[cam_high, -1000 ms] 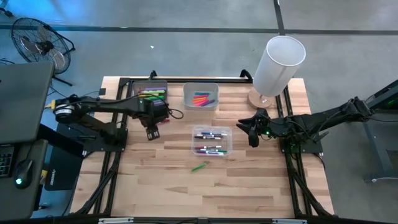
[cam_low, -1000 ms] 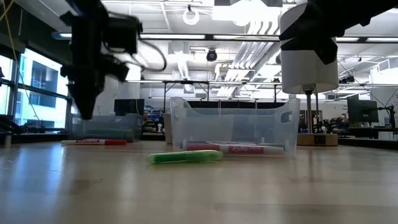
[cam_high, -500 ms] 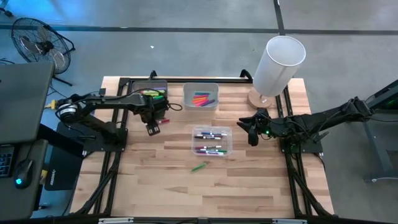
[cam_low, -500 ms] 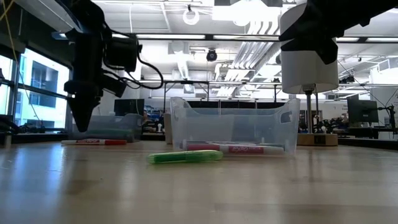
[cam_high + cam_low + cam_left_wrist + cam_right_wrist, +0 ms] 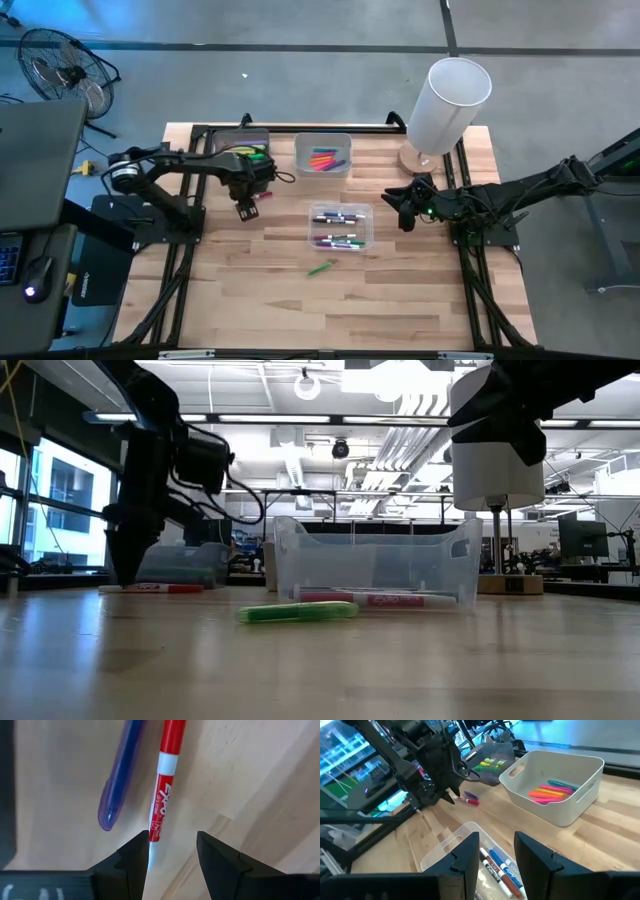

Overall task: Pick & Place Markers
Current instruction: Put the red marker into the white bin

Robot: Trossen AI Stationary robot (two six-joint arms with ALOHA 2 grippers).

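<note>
1. The table [image 5: 400,300] is set with three bins: a dark one [image 5: 232,140] at the far left, a pale one [image 5: 322,141] beside it and a clear one [image 5: 340,212] nearer the middle, seemingly for sorting.
2. Two arms are seen. The left gripper [image 5: 172,851] is lowered over a red marker [image 5: 163,795], fingers apart and nothing held, apparently for a pickup. The right gripper [image 5: 492,851] is parked right of the clear bin, fingers apart and empty.
3. Three loose markers are counted on the wood: the red one, a purple one [image 5: 120,775] just beside it, and a green one [image 5: 321,268] near the clear bin. The rest lie in the bins.
</note>
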